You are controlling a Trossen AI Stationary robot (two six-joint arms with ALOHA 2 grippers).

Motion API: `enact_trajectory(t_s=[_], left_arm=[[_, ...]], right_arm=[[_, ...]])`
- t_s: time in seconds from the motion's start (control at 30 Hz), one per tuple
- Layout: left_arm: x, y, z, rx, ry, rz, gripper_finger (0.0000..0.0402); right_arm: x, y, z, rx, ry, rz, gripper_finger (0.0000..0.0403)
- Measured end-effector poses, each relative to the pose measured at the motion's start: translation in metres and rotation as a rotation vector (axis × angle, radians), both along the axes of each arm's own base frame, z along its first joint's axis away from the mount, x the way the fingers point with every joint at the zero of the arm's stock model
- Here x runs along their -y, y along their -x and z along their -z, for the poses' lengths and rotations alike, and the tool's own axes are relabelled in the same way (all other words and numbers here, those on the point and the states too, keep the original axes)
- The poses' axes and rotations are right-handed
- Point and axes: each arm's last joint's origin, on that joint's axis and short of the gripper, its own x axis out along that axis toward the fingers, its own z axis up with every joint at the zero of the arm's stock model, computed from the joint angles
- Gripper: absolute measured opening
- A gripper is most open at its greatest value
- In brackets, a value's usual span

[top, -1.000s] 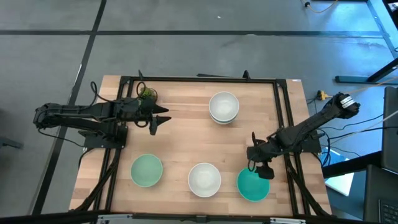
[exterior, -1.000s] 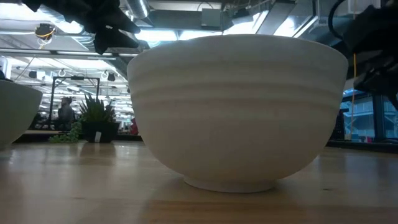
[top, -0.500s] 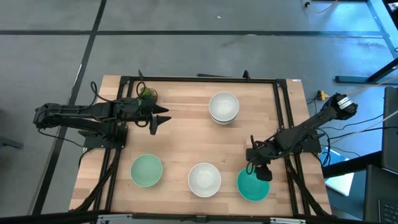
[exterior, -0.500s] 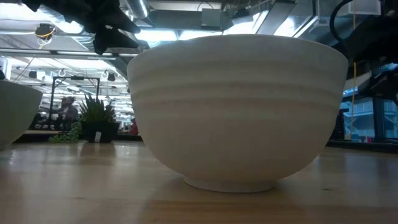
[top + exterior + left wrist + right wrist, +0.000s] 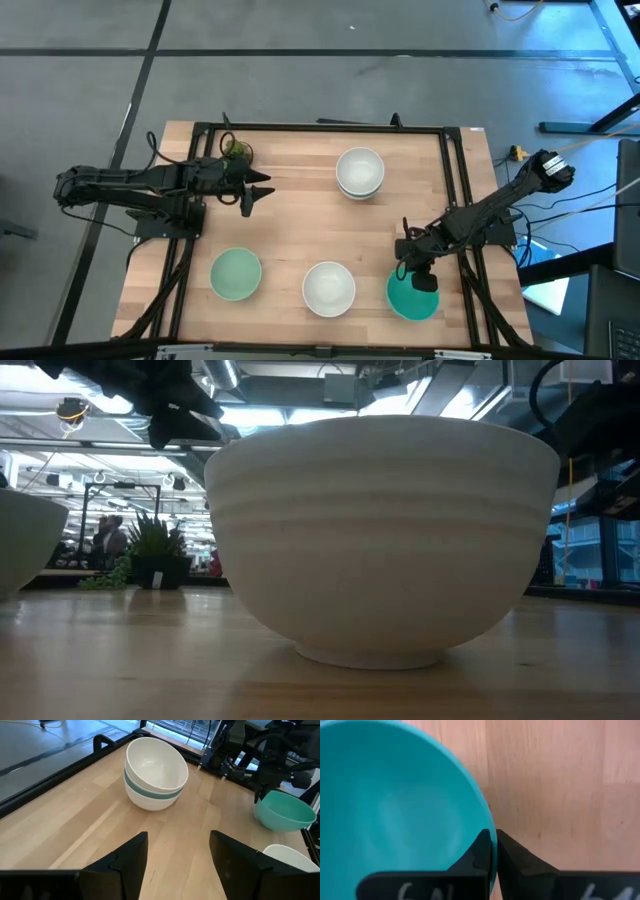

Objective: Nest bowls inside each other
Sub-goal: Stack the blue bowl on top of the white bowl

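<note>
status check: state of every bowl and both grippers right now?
teal bowl: tilted, rim pinched by the right gripper, at the near right of the table.
white stack: nested bowls, top one tilted, far middle.
single white bowl: upright, alone, near middle.
mint bowl: upright, alone, near left.
left gripper: open, empty, at the far left, off every bowl.

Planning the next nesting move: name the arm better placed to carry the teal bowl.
Right. The right gripper is shut on the teal bowl rim, as its wrist view shows. The left gripper hangs open, far across the table.
</note>
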Motion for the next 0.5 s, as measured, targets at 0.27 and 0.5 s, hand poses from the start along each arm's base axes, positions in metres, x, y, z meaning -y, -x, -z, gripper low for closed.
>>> enact_trajectory(t_s=[0.27,0.5], left_arm=[[0.000,0.000,0.000,-0.002,-0.003,0.001,0.0208],[0.000,0.001,0.001,-0.015,-0.002,0.001,0.0208]], right_arm=[[0.008,-0.009,-0.008,0.010,-0.006,0.060,0.0010],[0.032,-0.027,-0.053,0.043,0.124,0.097,0.0010]])
